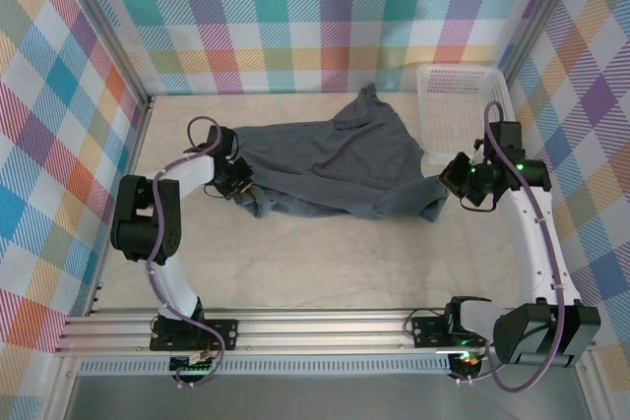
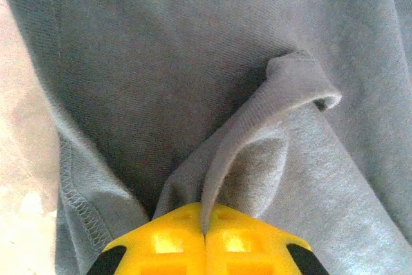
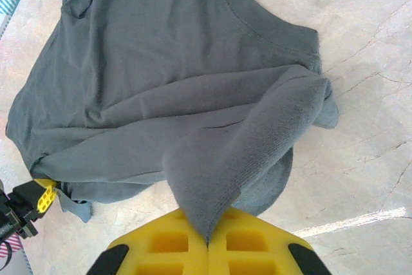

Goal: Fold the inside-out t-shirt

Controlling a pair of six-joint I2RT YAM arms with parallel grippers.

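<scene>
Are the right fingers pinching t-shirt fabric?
Yes, a fold of the t-shirt runs into the seam between the shut right fingers.

Grey t-shirt (image 1: 325,169) lies crumpled on the table (image 1: 325,263), one point reaching toward the back wall. My left gripper (image 1: 241,188) is at its left hem and my right gripper (image 1: 447,178) at its right corner. White basket (image 1: 463,105) sits back right, just beside the shirt.
</scene>
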